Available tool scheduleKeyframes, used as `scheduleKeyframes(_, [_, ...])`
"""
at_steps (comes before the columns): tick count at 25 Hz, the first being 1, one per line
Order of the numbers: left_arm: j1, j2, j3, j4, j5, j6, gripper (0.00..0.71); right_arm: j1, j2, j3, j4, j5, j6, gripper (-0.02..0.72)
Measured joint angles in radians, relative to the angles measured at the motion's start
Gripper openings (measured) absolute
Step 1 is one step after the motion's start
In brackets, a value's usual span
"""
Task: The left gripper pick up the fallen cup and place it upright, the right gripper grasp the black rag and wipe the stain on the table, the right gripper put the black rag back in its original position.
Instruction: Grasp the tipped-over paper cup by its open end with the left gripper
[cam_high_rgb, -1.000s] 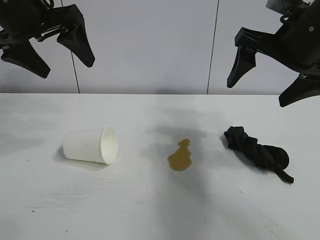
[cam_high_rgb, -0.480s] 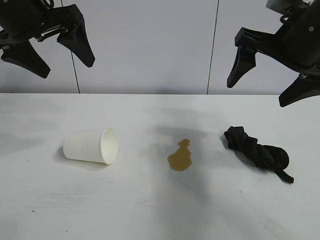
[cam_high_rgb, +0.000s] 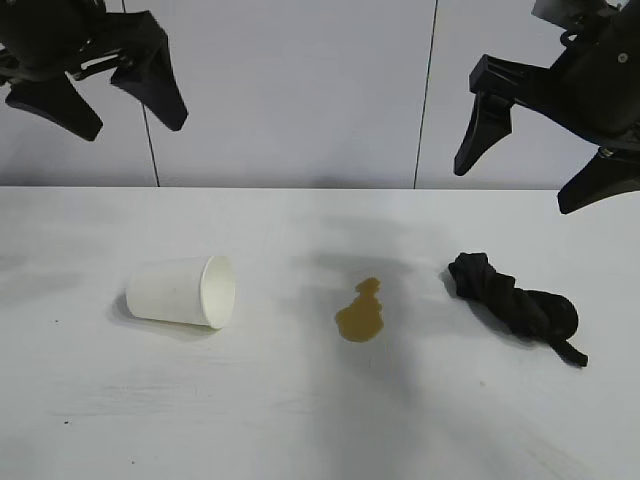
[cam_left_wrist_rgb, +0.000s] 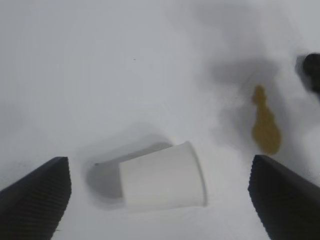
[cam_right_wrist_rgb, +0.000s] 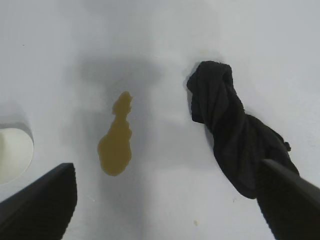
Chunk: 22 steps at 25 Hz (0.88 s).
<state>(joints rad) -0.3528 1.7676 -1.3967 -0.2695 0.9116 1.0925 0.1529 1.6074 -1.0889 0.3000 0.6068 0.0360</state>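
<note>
Left gripper (cam_high_rgb: 125, 112) is rolling at upper left since a second ago, fingers spread wide, empty. Cup (cam_high_rgb: 183, 291) is lying on its side on the table (cam_high_rgb: 300, 420), below it. Right gripper (cam_high_rgb: 535, 180) is hanging open above the black rag (cam_high_rgb: 512, 303); stain (cam_high_rgb: 361, 312) is sitting between cup and rag.

White table, three things lying on it

The table (cam_high_rgb: 300, 420) bears the cup (cam_high_rgb: 182, 291) on its side below the left gripper (cam_high_rgb: 118, 110), the black rag (cam_high_rgb: 512, 305) bunched beneath the right gripper (cam_high_rgb: 532, 180), and the stain (cam_high_rgb: 361, 314) between them, apart from both.
</note>
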Motion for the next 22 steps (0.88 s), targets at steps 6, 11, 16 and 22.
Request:
scheduleKeyframes(6, [-0.045,0.046,0.001,-0.013,-0.061,0.133,0.694,0.000,0.000,0.000,0.000,0.000,-0.004,0.673])
scheduleKeyframes(11, [-0.062,0.150,0.011,-0.025,-0.071,0.207,0.694,0.000,0.000,0.000,0.000,0.000,-0.004,0.673])
scheduleKeyframes(16, [-0.079,0.189,0.040,-0.037,-0.149,0.279,0.691,0.000,0.000,0.000,0.000,0.000,-0.005,0.673])
scheduleKeyframes(22, [-0.094,0.214,0.110,-0.045,-0.253,0.331,0.687,0.000,0.000,0.000,0.000,0.001,-0.006,0.673])
